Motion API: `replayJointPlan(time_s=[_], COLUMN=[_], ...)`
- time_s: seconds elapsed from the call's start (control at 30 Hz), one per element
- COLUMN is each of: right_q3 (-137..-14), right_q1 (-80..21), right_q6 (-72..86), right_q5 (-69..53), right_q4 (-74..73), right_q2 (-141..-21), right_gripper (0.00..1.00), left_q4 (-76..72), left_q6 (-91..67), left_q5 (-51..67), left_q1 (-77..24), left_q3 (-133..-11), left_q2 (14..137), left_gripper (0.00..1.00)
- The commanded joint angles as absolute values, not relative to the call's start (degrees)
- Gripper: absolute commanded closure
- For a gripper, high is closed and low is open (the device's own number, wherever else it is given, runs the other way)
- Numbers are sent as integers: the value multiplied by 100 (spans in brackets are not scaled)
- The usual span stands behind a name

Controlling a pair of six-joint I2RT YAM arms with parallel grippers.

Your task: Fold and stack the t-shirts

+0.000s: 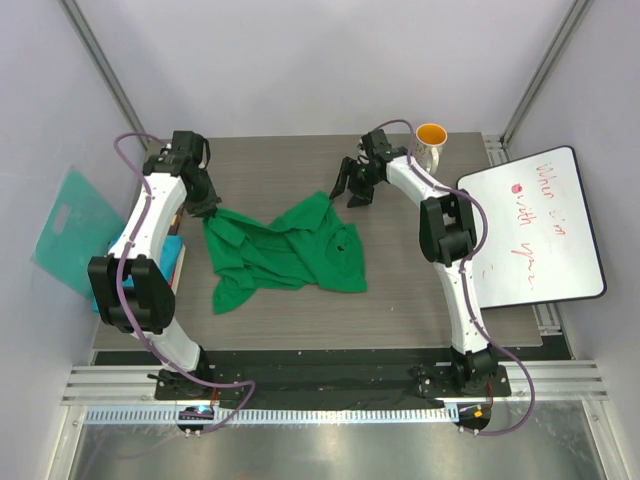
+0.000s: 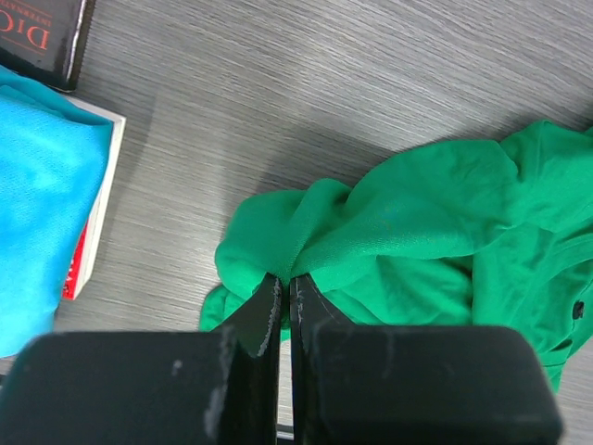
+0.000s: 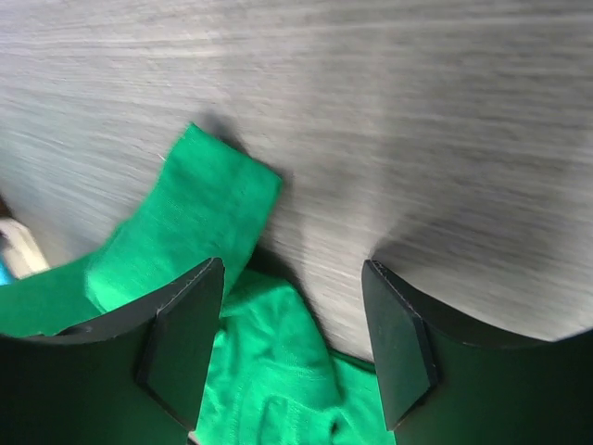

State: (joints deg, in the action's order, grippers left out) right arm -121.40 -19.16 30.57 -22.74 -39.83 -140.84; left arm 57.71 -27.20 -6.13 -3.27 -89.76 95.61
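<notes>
The bright green t-shirt (image 1: 283,250) lies crumpled in the middle of the table. My left gripper (image 1: 205,208) is shut on a bunched fold at the shirt's upper left edge; in the left wrist view the green cloth (image 2: 417,222) is pinched between the closed fingertips of that gripper (image 2: 285,278). My right gripper (image 1: 352,190) hangs open over the shirt's upper right tip. In the right wrist view its fingers (image 3: 296,269) straddle green cloth (image 3: 195,213) without touching it. The teal-blue t-shirt (image 2: 37,204) rests on books at the left, partly under my left arm (image 1: 177,247).
A mug (image 1: 431,143) with an orange inside stands at the back right. A whiteboard (image 1: 530,228) with red writing covers the table's right edge. A stiff teal board (image 1: 72,228) leans off the left side. Books (image 2: 42,32) lie beside the teal-blue shirt.
</notes>
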Motion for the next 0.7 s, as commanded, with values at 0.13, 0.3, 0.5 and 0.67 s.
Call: replayJointPlan(time_s=[0.13,0.3,0.5,0.67], right_q3=[-11901,-11962,-11875,-11593], right_q1=[-2057,-2206,-2487,-2619], right_q6=[3682,4095,4472,4509], right_q5=[-2135,-2329,-2303,-1908], right_q4=[-2964,-2918,-2900,-2628], right_q2=[-14177,-14361,-14370,-14229], right_gripper=[33,35,37,57], left_q4=[5713,5713,5695,5652], left_q6=[-2821,-2813,-2795,-2760], left_q5=[-431,-404,-439,-492], left_q1=[-290,-290,-290,-290], left_q3=[-8974,-9009,-9009,-8930], left_q2=[9518,9571,9563,9492], left_gripper=[100,100,100,100])
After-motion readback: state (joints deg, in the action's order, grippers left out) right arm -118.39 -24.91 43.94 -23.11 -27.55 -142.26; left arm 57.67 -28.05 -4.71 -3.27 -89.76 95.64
